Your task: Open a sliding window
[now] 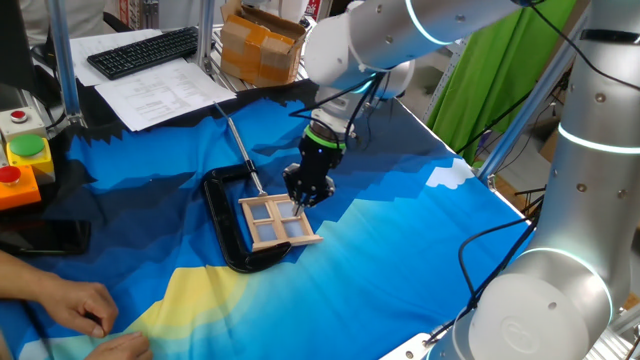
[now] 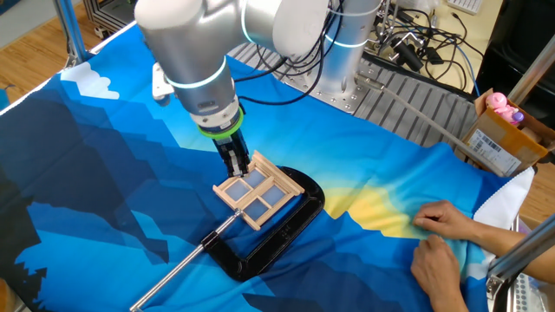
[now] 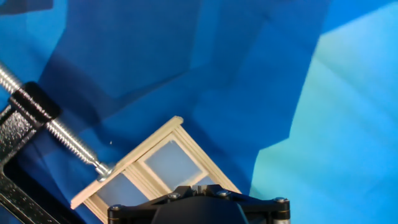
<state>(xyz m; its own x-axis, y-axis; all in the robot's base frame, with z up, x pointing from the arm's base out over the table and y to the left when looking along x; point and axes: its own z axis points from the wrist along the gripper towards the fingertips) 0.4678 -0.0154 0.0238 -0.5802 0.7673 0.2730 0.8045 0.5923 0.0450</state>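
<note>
The sliding window (image 1: pixel 278 222) is a small light wood frame with four bluish panes. It lies flat on the blue cloth, held in a black C-clamp (image 1: pixel 225 215). It also shows in the other fixed view (image 2: pixel 256 194) and in the hand view (image 3: pixel 158 165). My gripper (image 1: pixel 305 192) points down at the window's far right edge, its fingers close together with nothing between them. It shows in the other fixed view (image 2: pixel 236 162) touching the frame's upper edge. In the hand view the gripper body hides the window's near part.
The clamp's screw rod (image 1: pixel 240 150) runs back toward a keyboard (image 1: pixel 145 50) and papers. A cardboard box (image 1: pixel 262 45) stands at the back. A button box (image 1: pixel 25 165) sits at the left. A person's hands (image 2: pixel 442 234) rest on the cloth near the clamp.
</note>
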